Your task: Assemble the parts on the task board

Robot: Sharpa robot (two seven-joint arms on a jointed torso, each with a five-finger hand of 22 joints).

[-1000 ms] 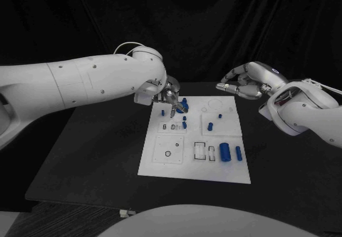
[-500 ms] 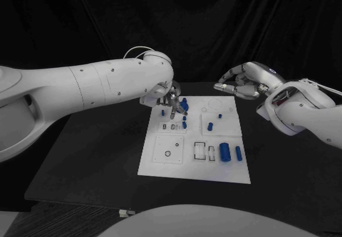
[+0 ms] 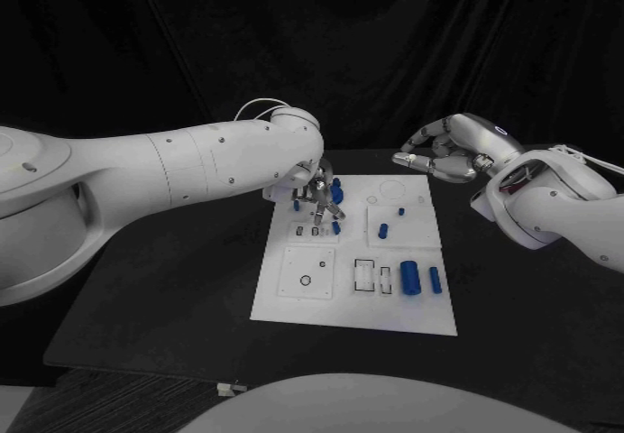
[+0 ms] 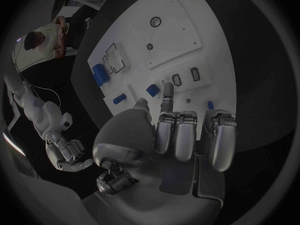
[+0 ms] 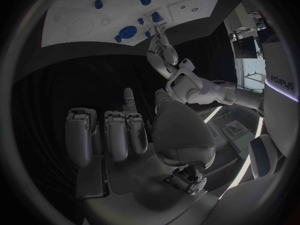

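Two hands: apart
Left hand [image 3: 316, 188]: fingers curled, empty, over the task board's [image 3: 338, 298] far blue parts [image 3: 335, 189]
Right hand [image 3: 446, 150]: curled empty, beyond the board

A white task board [image 3: 293, 302] printed with thin black outlines lies on a black table [image 3: 169, 289], carrying small blue parts [image 3: 411, 277], while two white arms end in a silver left hand [image 3: 320, 191] and silver right hand [image 3: 442, 153]
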